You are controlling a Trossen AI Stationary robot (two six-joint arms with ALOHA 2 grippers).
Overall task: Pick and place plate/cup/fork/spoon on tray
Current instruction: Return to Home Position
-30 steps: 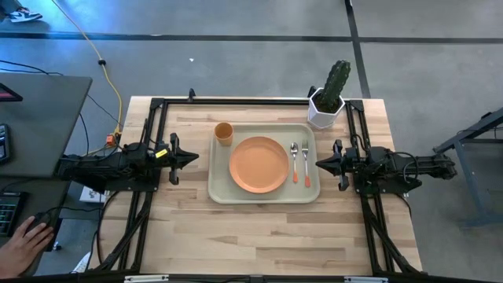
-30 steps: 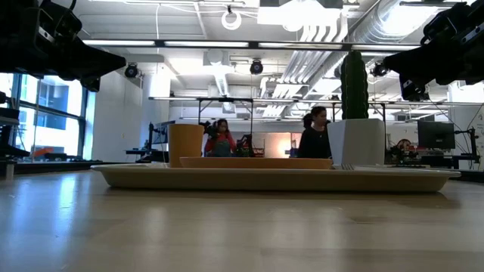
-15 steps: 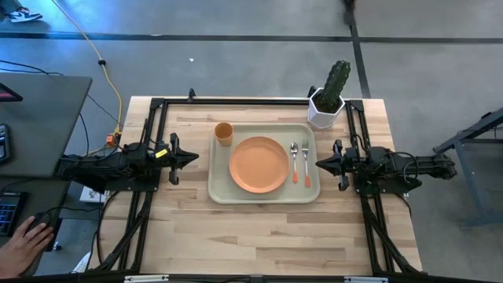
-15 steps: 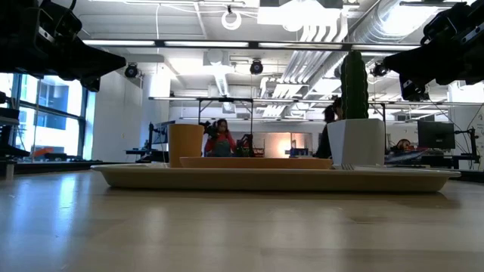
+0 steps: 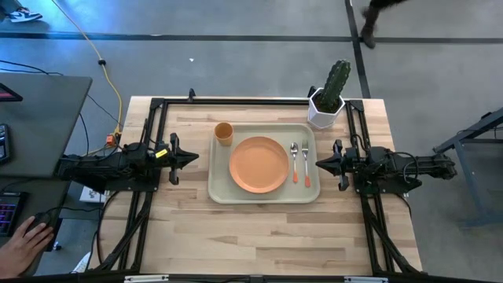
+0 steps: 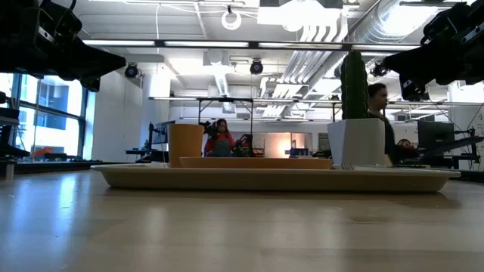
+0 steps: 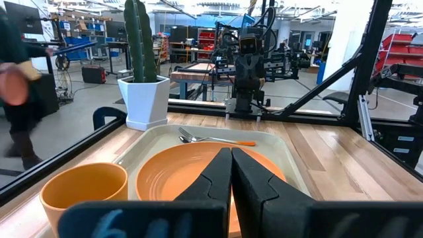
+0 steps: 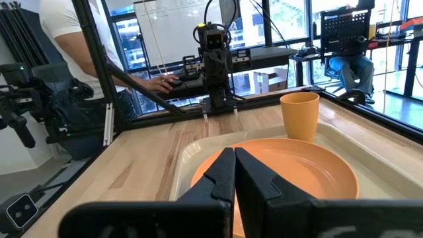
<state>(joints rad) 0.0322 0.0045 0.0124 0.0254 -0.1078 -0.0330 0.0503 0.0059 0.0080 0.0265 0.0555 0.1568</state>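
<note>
The cream tray [image 5: 220, 189] lies at the table's middle. On it rest the orange plate [image 5: 258, 164], the orange cup [image 5: 224, 133] upright at its far left corner, and the spoon [image 5: 295, 159] and fork [image 5: 306, 163] side by side at its right. My left gripper [image 5: 194, 158] is shut and empty, left of the tray and above the table. My right gripper [image 5: 320, 163] is shut and empty, right of the tray. The left wrist view shows the plate [image 7: 172, 175], cup [image 7: 82, 188] and cutlery [image 7: 215, 139]; the right wrist view shows the plate [image 8: 297, 162] and cup [image 8: 299, 116].
A white pot with a green cactus [image 5: 328, 98] stands at the table's far right corner, beyond the tray. Black frame rails [image 5: 149, 141] run along the table's left and right sides. A person's hand [image 5: 27, 236] rests at a desk off the table's left.
</note>
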